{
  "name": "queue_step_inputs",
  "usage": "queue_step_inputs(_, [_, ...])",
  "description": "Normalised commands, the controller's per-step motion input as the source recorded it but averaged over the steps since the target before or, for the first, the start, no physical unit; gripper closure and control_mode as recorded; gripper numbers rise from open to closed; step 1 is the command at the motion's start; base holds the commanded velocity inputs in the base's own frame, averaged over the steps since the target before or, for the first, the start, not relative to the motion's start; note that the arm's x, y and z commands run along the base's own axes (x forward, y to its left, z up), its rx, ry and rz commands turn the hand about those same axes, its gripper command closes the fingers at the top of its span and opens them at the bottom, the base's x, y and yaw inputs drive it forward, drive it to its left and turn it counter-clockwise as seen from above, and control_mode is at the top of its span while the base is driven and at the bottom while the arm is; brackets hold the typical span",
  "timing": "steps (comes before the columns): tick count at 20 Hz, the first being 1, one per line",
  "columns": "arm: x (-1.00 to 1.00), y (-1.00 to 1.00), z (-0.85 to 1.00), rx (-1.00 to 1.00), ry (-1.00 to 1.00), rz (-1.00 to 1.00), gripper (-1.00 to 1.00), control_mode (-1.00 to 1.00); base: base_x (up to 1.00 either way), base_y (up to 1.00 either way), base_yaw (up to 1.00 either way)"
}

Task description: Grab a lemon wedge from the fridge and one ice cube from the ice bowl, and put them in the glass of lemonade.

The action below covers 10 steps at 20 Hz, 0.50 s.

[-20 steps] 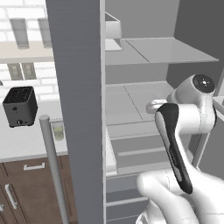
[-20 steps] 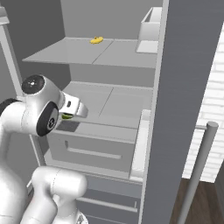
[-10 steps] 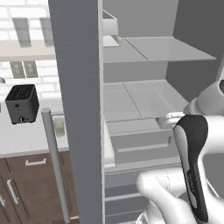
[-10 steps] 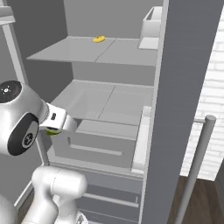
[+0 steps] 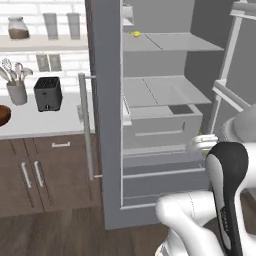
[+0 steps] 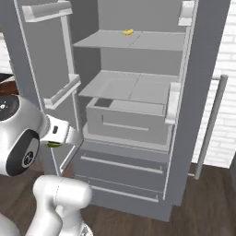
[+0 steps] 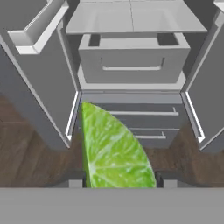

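facing open fridge (image 7: 131, 65), claw (image 7: 118, 183) level, pinching lemon wedge (image 7: 114, 153).

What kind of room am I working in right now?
A home kitchen, most likely: an open grey fridge with shelves and drawers, a white counter over brown wooden cupboards, and a utensil crock beside a black toaster.

White arm bent low, claw (image 7: 117, 181) level, its 2 fingers clamping the lemon wedge (image 7: 114, 151)
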Motion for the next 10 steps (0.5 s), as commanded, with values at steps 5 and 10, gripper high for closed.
queue_step_inputs(5, [0.00, 0.00, 0.00, 0.00, 0.00, 0.00, 1.00, 1.00, -0.95, 1.00, 0.06])
queue_step_inputs(10, [0.00, 0.00, 0.00, 0.00, 0.00, 0.00, 1.00, 1.00, -0.19, 1.00, 0.05])
